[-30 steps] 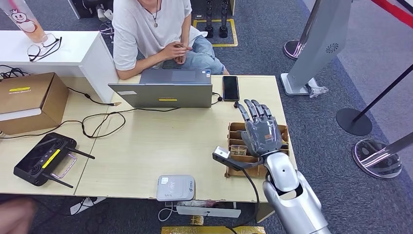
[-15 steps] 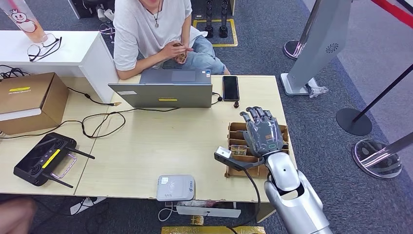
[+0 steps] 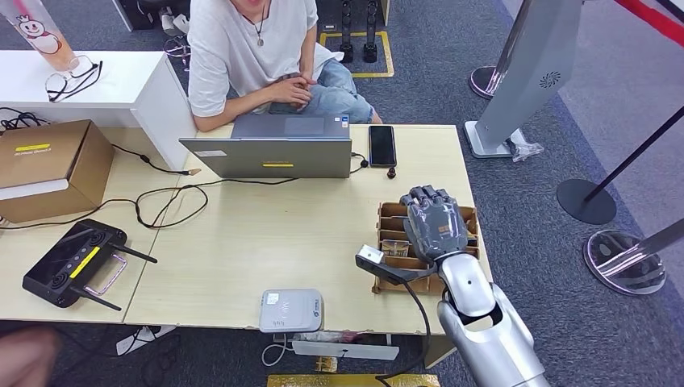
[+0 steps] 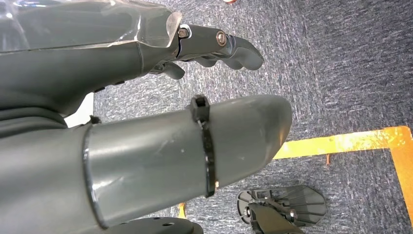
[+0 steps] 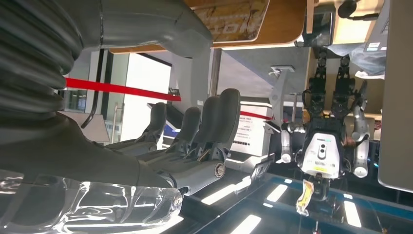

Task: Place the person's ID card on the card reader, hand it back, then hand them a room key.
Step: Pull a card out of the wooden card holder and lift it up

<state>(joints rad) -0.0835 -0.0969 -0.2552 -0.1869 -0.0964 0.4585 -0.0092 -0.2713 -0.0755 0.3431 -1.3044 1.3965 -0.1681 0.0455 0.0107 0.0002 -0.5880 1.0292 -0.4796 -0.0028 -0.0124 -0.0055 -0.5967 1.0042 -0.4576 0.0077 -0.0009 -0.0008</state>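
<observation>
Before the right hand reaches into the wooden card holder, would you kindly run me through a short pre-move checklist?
1. Right hand over the wooden card holder: ok, it hangs above the compartments.
2. Right hand free to grasp: cannot tell; its fingers curl down and hide what is beneath.
3. Cards in the holder: ok, one shows in a compartment beside the hand.
4. Card reader free of cards: ok, nothing lies on its top.
5. Person ready to receive: not ok, their hands rest together in their lap.
6. Left hand out of the way: ok, it hangs over the carpet.
</observation>
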